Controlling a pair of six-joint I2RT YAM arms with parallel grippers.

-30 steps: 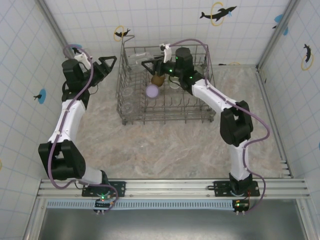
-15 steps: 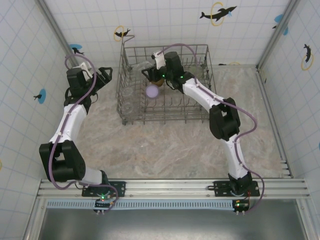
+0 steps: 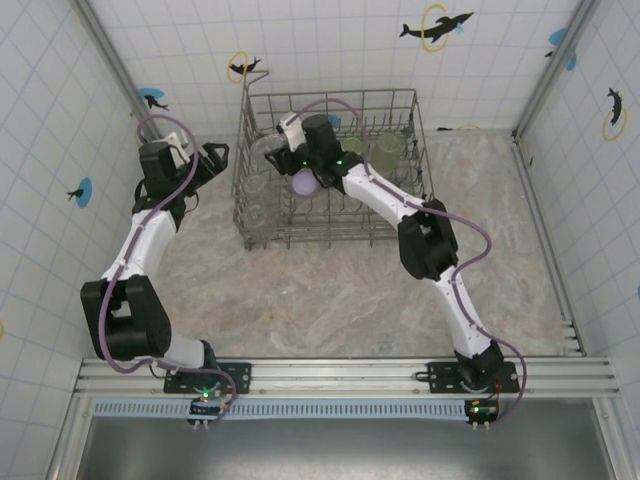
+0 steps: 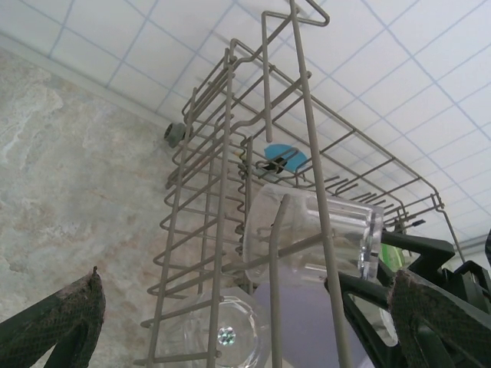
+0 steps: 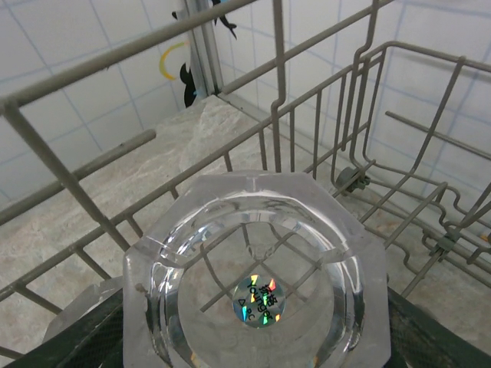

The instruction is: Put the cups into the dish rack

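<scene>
The right arm reaches far left across the dish rack (image 3: 330, 232), its tool (image 5: 257, 337) pinching a clear cup (image 5: 257, 307) by its octagonal, stickered base, close to the rack's left wall wires. The left tool (image 4: 245, 280) hangs spread just outside that wall, over open worktop (image 3: 330, 300). A lilac cup (image 3: 304, 182) sits inside nearby.
</scene>
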